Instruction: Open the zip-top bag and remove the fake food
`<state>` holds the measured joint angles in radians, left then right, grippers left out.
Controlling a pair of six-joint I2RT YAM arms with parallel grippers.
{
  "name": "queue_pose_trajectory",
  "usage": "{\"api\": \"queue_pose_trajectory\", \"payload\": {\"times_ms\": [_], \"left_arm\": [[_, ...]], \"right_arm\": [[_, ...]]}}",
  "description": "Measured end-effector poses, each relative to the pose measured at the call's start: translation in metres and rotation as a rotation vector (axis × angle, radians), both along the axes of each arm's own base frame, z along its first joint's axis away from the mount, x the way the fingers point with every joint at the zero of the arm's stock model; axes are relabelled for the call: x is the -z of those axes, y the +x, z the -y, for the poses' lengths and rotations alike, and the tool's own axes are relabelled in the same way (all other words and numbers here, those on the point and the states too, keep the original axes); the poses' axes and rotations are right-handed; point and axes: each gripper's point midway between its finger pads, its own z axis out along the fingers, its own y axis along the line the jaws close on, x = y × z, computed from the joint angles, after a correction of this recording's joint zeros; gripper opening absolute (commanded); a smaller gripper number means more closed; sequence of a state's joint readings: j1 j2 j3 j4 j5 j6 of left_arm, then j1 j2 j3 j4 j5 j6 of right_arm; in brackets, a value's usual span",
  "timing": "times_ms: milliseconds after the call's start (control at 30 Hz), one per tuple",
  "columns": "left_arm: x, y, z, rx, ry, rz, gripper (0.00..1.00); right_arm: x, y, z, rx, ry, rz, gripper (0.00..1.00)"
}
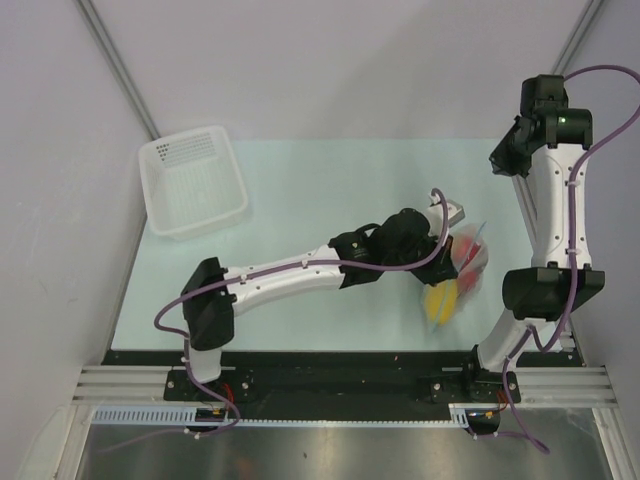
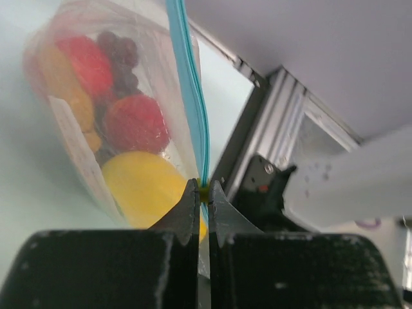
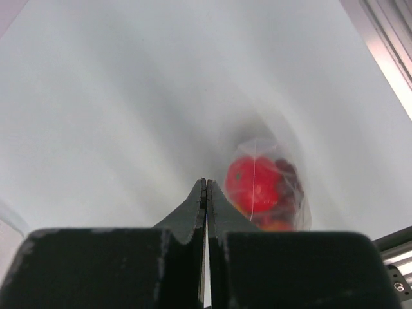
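The zip-top bag point(image 1: 462, 272) is clear plastic with a blue-teal zip strip point(image 2: 192, 96) and sits right of the table's middle. Inside it is the fake food: a yellow piece point(image 2: 145, 187), red fruits point(image 2: 136, 122), a purple grape bunch point(image 2: 122, 58) and an orange piece point(image 2: 61, 77). My left gripper point(image 2: 203, 190) is shut on the zip strip near its middle; in the top view it point(image 1: 445, 262) is over the bag. My right gripper point(image 3: 206, 183) is shut and empty, held high at the far right point(image 1: 505, 158), with the bag point(image 3: 267, 187) below and ahead of it.
A white perforated basket point(image 1: 193, 180) stands at the table's far left. The right arm's base and the metal rail point(image 2: 283, 129) along the table's near edge are close beside the bag. The enclosure walls stand on both sides.
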<state>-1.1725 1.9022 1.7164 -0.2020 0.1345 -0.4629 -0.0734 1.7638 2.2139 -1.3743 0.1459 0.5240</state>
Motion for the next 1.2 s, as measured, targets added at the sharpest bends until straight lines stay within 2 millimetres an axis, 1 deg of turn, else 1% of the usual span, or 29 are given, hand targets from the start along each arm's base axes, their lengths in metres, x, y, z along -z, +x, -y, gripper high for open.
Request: {"api": "queue_pose_trajectory", "payload": {"times_ms": [133,167,233,267,300,333,400,467,500,567,633,700,767,833,900,933,1033,1067,1100,1167,1200], "left_arm": [[0.014,-0.031,-0.017,0.051,0.035,-0.045,0.0],[0.017,-0.035,-0.019,0.056,0.046,-0.052,0.0],[0.019,-0.039,-0.021,0.06,0.061,-0.054,0.0],[0.019,-0.039,-0.022,0.056,0.071,-0.053,0.0],[0.018,-0.038,-0.022,0.051,0.079,-0.053,0.0],[0.014,-0.034,-0.021,0.044,0.081,-0.045,0.0],[0.001,-0.023,-0.015,0.024,0.068,-0.029,0.0],[-0.014,-0.007,-0.009,-0.001,0.04,-0.009,0.0],[-0.021,-0.002,-0.006,-0.009,0.029,-0.002,0.0],[-0.026,0.012,-0.007,-0.031,0.025,0.007,0.0],[-0.027,0.021,-0.008,-0.042,0.03,0.012,0.0],[-0.024,0.026,-0.007,-0.049,0.04,0.01,0.0],[-0.017,0.027,-0.005,-0.047,0.053,0.003,0.0],[-0.011,0.025,-0.003,-0.042,0.063,-0.003,0.0],[-0.007,0.024,-0.002,-0.035,0.074,-0.009,0.0],[-0.005,0.023,-0.003,-0.035,0.08,-0.013,0.0],[-0.005,0.022,-0.003,-0.032,0.083,-0.013,0.0],[-0.004,0.021,-0.003,-0.032,0.083,-0.013,0.0],[-0.004,0.021,-0.003,-0.033,0.083,-0.013,0.0],[-0.002,0.021,-0.004,-0.034,0.083,-0.013,0.0],[-0.001,0.021,-0.005,-0.035,0.085,-0.013,0.0]], "right_arm": [[0.003,0.004,0.006,0.013,-0.014,-0.003,0.0],[0.003,0.004,0.006,0.011,-0.01,-0.002,0.0],[0.003,0.004,0.003,0.001,-0.001,-0.001,0.22],[0.003,0.003,0.001,-0.01,-0.001,0.001,0.3],[0.005,0.0,-0.002,-0.026,0.0,-0.004,0.44],[0.008,-0.005,-0.005,-0.044,0.003,-0.011,0.49],[0.014,-0.023,-0.012,-0.072,0.016,-0.039,0.6],[0.017,-0.045,-0.021,-0.109,0.038,-0.049,0.64],[0.017,-0.058,-0.026,-0.125,0.051,-0.05,0.69],[0.019,-0.086,-0.034,-0.155,0.077,-0.052,0.74],[0.019,-0.106,-0.041,-0.18,0.092,-0.041,0.78],[0.023,-0.124,-0.046,-0.2,0.099,-0.047,0.78],[0.03,-0.136,-0.053,-0.227,0.103,-0.057,0.77],[0.042,-0.142,-0.062,-0.264,0.108,-0.088,0.72],[0.056,-0.145,-0.071,-0.292,0.115,-0.13,0.65],[0.062,-0.144,-0.074,-0.3,0.118,-0.143,0.64],[0.072,-0.139,-0.078,-0.303,0.125,-0.164,0.58],[0.073,-0.136,-0.079,-0.302,0.126,-0.16,0.54],[0.073,-0.132,-0.079,-0.301,0.125,-0.154,0.4],[0.075,-0.124,-0.078,-0.297,0.121,-0.143,0.25],[0.075,-0.121,-0.077,-0.295,0.12,-0.14,0.13]]}}
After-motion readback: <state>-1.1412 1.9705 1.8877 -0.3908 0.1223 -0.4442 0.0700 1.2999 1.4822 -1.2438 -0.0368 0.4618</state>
